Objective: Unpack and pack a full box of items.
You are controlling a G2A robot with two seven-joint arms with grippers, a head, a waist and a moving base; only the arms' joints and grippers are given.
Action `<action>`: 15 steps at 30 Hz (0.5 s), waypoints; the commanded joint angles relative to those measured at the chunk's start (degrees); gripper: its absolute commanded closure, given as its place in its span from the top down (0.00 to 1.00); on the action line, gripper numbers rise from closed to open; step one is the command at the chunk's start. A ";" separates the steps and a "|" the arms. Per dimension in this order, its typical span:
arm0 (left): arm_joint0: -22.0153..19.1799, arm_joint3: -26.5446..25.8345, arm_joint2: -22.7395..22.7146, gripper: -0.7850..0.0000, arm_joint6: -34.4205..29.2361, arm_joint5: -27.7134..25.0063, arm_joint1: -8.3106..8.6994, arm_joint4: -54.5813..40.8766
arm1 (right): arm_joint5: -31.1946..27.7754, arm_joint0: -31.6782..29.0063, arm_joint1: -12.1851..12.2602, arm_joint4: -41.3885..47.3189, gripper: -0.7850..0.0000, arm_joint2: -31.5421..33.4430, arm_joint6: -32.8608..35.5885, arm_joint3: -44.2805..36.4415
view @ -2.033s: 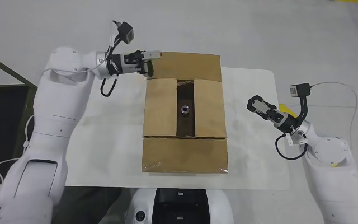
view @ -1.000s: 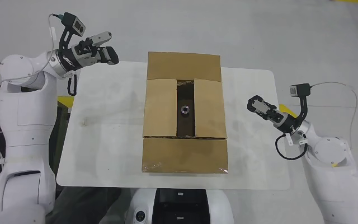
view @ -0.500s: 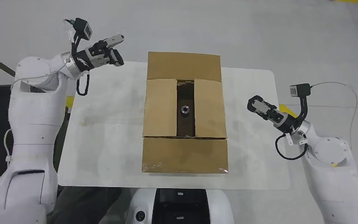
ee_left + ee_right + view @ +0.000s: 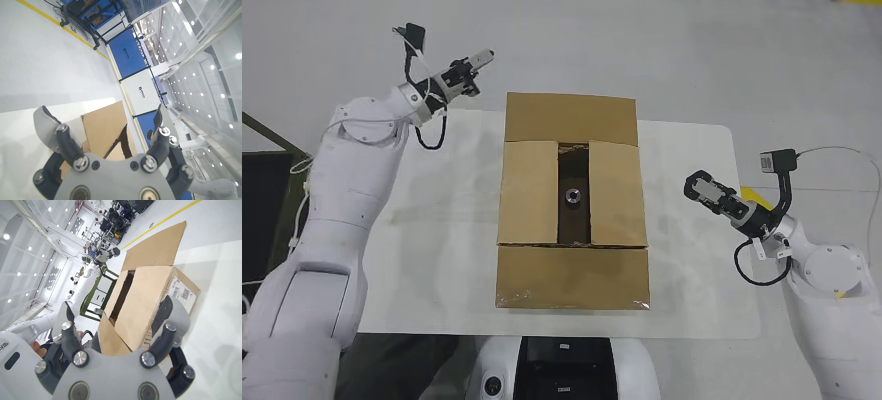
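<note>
Two grippers stood clear of one cardboard box in the top view. The box sat mid-table on the white table, its inner flaps parted over a dark slot where a small round item lay. The left gripper hung past the table's far edge, near the box's far left corner. The right gripper hovered over the table to the box's right, apart from it. From the left wrist, the left gripper's fingers were spread wide and empty, the box beyond them. From the right wrist, the right gripper's fingers gaped likewise, empty, facing the box's side.
</note>
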 commanded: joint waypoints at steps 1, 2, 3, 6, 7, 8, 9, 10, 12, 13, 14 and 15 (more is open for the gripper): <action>-1.39 2.74 1.37 1.00 -0.71 -0.99 -0.63 0.07 | 0.00 0.00 0.00 0.00 1.00 0.00 0.00 0.00; -1.99 4.02 2.03 1.00 -1.30 -1.39 -0.92 0.21 | 0.00 0.00 0.00 0.00 1.00 0.00 0.00 0.00; -2.62 5.24 2.60 1.00 -2.05 -1.72 -1.22 0.03 | 0.00 0.00 0.00 0.00 1.00 0.00 0.00 0.00; -4.36 8.88 3.82 1.00 -3.68 -3.11 -2.04 -0.72 | 0.00 0.00 0.00 0.00 1.00 0.00 0.00 0.00; -4.83 9.77 4.27 1.00 -4.36 -3.55 -2.30 -0.79 | 0.00 0.00 0.00 0.00 1.00 0.00 0.00 0.00; -5.23 10.63 4.65 1.00 -5.23 -3.98 -2.55 -1.09 | 0.00 0.00 0.00 0.00 1.00 0.00 0.00 0.00; -5.64 11.49 4.95 1.00 -5.57 -4.55 -2.75 -1.06 | 0.00 0.00 0.00 0.00 1.00 0.00 0.00 0.00; -5.95 12.22 5.30 1.00 -6.03 -5.13 -2.97 -1.03 | 0.00 0.00 0.00 0.00 1.00 0.00 0.00 0.00; -6.45 13.64 5.77 1.00 -7.11 -5.91 -3.43 -1.90 | 0.00 0.00 0.00 0.00 1.00 0.00 0.00 0.00; -6.61 14.30 6.01 1.00 -7.83 -6.06 -3.68 -2.45 | 0.00 0.00 0.00 0.00 1.00 0.00 0.00 0.00; -6.79 14.87 6.00 1.00 -8.73 -5.98 -3.95 -3.92 | 0.00 0.00 0.00 0.00 1.00 0.00 0.00 0.00; -7.07 15.45 6.10 1.00 -8.93 -6.42 -4.12 -4.23 | 0.00 0.00 0.00 0.00 1.00 0.00 0.00 0.00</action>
